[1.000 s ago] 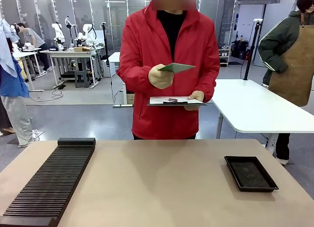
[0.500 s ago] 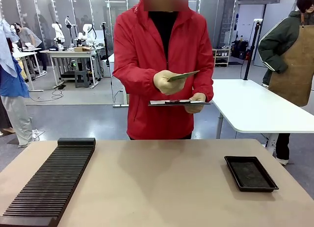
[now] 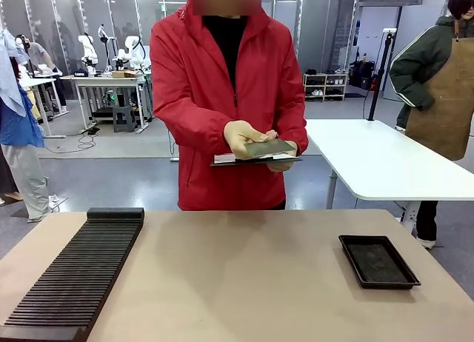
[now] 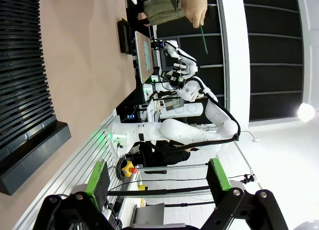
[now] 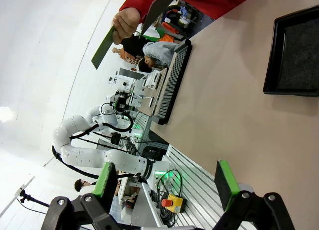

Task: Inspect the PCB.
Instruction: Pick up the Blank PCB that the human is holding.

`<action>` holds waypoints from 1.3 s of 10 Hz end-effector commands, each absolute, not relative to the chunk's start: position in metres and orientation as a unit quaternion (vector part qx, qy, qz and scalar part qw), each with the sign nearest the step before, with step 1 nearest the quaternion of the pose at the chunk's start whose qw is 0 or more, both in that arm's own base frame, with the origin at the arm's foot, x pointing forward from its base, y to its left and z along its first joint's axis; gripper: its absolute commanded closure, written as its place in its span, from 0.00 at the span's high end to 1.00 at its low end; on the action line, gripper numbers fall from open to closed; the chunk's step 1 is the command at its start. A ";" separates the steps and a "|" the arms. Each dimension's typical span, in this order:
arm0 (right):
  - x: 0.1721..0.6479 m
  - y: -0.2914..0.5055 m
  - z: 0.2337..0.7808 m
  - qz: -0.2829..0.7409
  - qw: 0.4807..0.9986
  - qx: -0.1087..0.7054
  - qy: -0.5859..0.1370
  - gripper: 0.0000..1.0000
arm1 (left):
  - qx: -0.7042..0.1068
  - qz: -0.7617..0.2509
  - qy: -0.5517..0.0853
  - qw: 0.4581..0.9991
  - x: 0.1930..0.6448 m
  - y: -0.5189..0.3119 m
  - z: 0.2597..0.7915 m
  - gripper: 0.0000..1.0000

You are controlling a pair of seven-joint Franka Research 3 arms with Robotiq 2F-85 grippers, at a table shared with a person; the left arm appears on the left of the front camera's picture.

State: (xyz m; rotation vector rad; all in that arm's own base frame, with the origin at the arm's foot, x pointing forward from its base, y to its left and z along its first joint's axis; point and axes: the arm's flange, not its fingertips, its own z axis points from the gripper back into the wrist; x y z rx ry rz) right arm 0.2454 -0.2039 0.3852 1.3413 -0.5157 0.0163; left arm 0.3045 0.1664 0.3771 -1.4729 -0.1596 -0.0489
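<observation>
Across the table a person in a red jacket holds the PCB (image 3: 268, 147), a thin green board, flat just above a dark clipboard (image 3: 255, 161) in the other hand. In the left wrist view the PCB (image 4: 203, 38) appears edge-on as a thin green line under the person's hand (image 4: 194, 11). The right wrist view has the PCB (image 5: 103, 47) as a dark green plate in the hand. My left gripper (image 4: 157, 190) is open with nothing between its green pads. My right gripper (image 5: 166, 190) is open too, also bare. Both are well away from the board.
A long black slotted rack (image 3: 78, 272) lies along the table's left side. A shallow black tray (image 3: 378, 260) sits at the right. Bare tabletop lies between them. Another person in a brown apron stands at a white table at the far right.
The person has lowered the PCB from chest height to just above the clipboard and shifted slightly to picture left. Both grippers stay open.
</observation>
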 end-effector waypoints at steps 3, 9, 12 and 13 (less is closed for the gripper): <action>0.244 -0.205 0.386 0.006 0.752 0.615 -0.238 1.00 | -0.670 -0.022 -0.074 0.738 0.304 0.167 0.378 1.00; 0.279 -0.147 0.453 0.012 0.711 0.696 -0.102 1.00 | -0.670 -0.022 -0.074 0.738 0.304 0.167 0.378 1.00; 0.312 -0.102 0.476 0.017 0.697 0.715 -0.044 1.00 | -0.670 -0.022 -0.074 0.738 0.304 0.167 0.378 1.00; 0.325 -0.087 0.481 0.015 0.694 0.720 -0.031 1.00 | -0.670 -0.022 -0.074 0.738 0.304 0.167 0.378 1.00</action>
